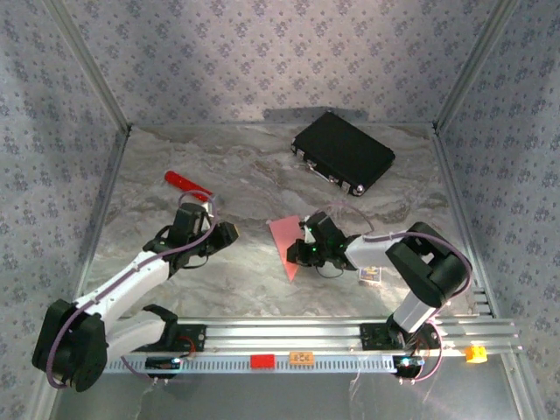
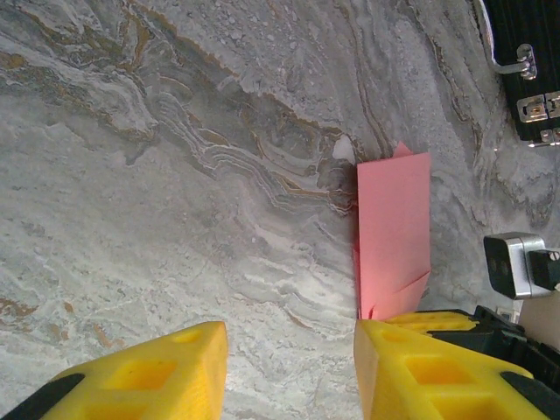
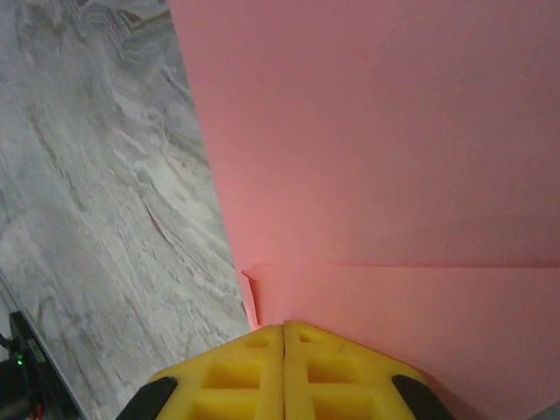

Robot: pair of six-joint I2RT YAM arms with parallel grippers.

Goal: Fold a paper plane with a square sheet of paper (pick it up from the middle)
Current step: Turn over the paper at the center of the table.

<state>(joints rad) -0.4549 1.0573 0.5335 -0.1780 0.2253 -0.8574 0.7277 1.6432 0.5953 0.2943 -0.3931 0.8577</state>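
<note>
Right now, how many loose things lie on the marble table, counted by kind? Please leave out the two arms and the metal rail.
Pink paper sheet: 1
Red cylinder: 1
Black case: 1
Small card: 1
Total: 4

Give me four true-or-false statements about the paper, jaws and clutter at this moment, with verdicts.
1. The right jaws are shut, with their tips at the pink sheet. True.
2. The left jaws grip the pink sheet. False: they stand open over the bare table, apart from the sheet.
3. The black case lies at the far side of the table. True.
4. The red cylinder rests on the pink sheet. False: it lies apart from the sheet, off to the left, beyond the left arm.
</note>
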